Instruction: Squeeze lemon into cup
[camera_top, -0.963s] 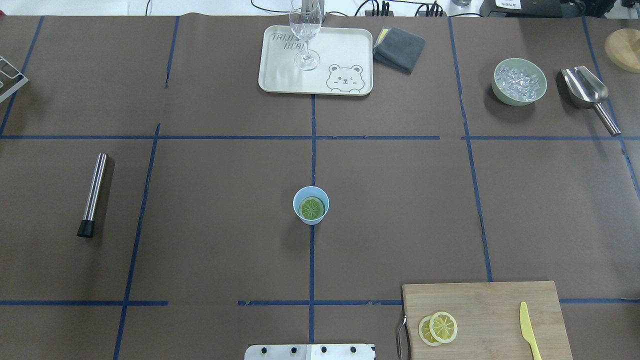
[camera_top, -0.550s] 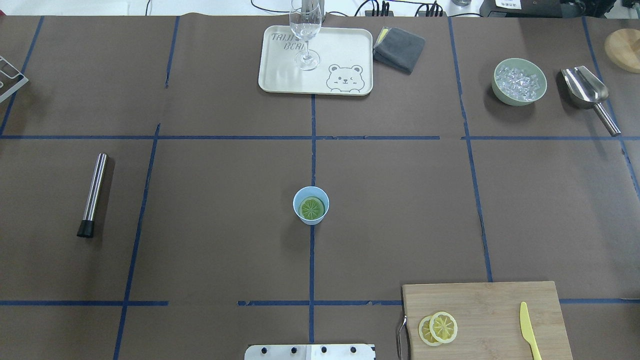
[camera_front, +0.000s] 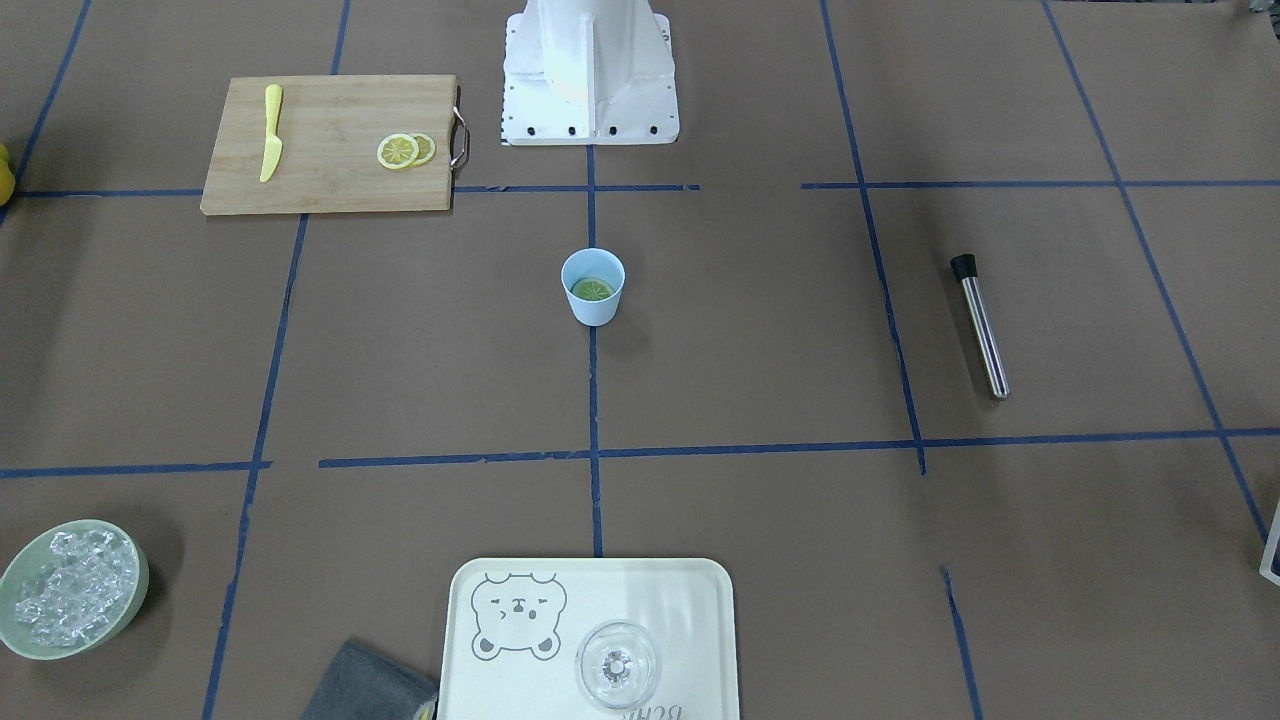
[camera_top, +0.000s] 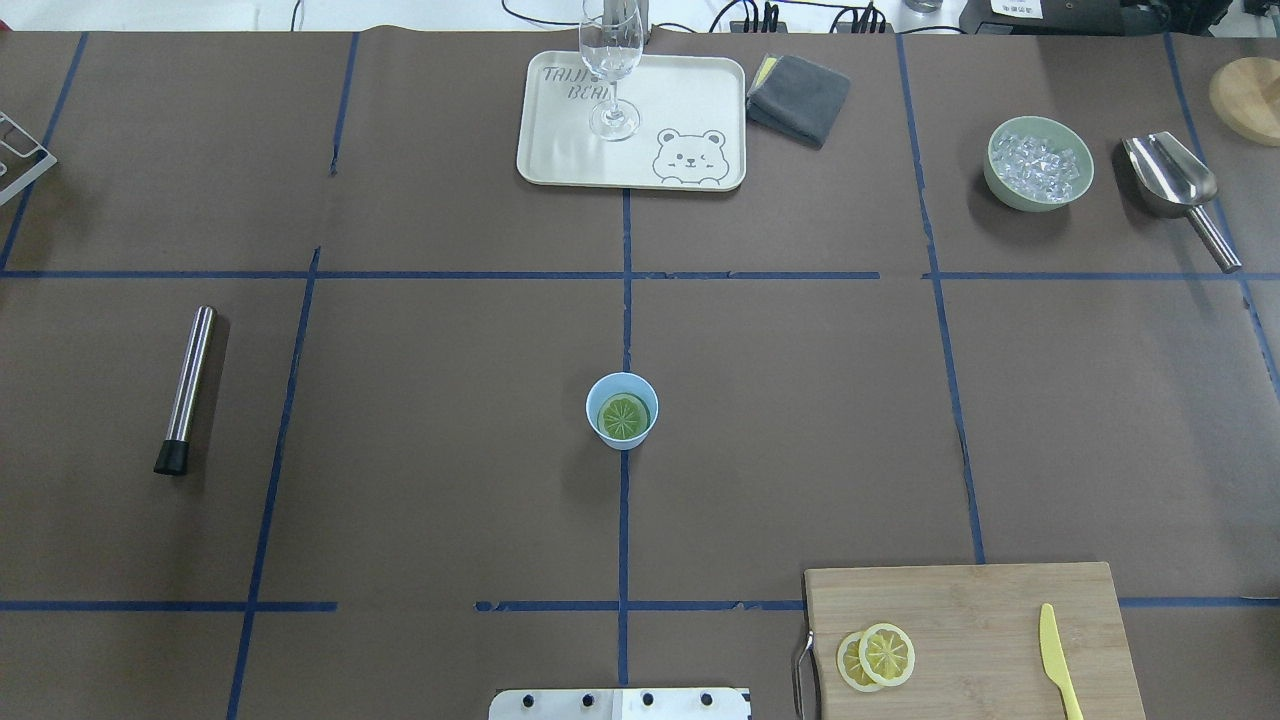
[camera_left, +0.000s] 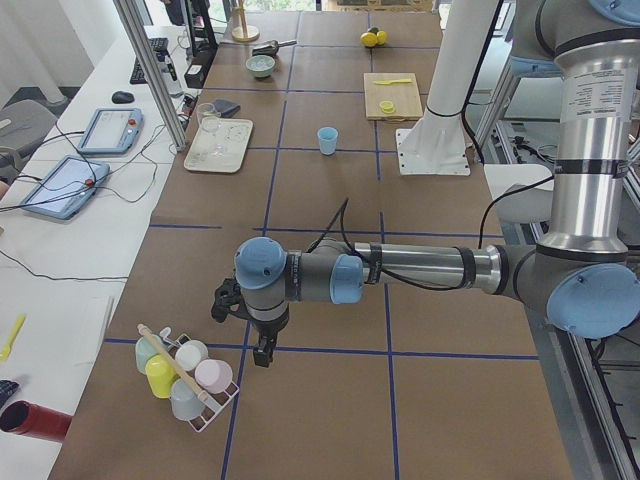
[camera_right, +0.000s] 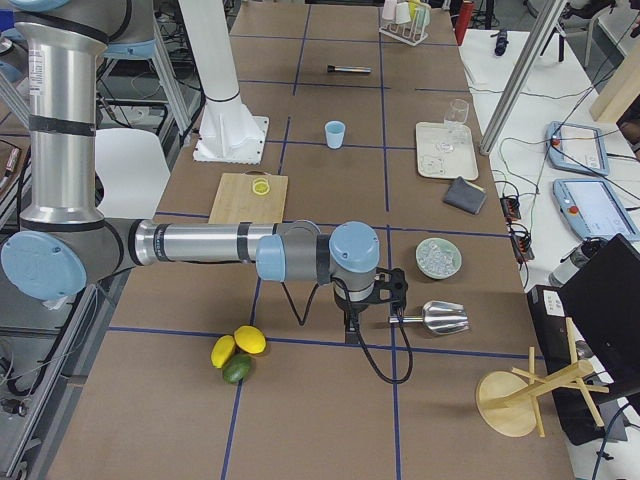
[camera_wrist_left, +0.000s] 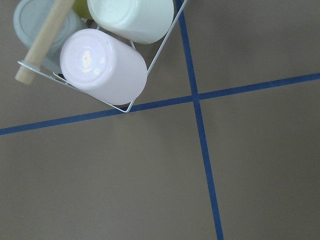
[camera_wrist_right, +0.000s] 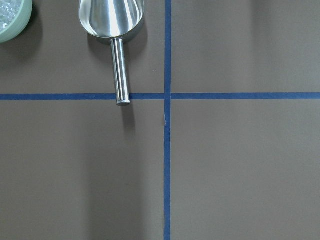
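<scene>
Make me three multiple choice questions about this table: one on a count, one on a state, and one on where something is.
1. How many lemon slices lie on the cutting board? A one; B two; C four.
2. How does the wine glass stand? A upright on the tray; B lying on its side; C upside down.
3. Where is the blue cup? A on the tray; B on the cutting board; C on the bare table, on a blue tape line.

Answers: B, two overlapping slices show at one end of the board. A, its bowl is above the stem and its foot rests on the tray. C, it stands alone mid-table, with the tape running under it.
</scene>
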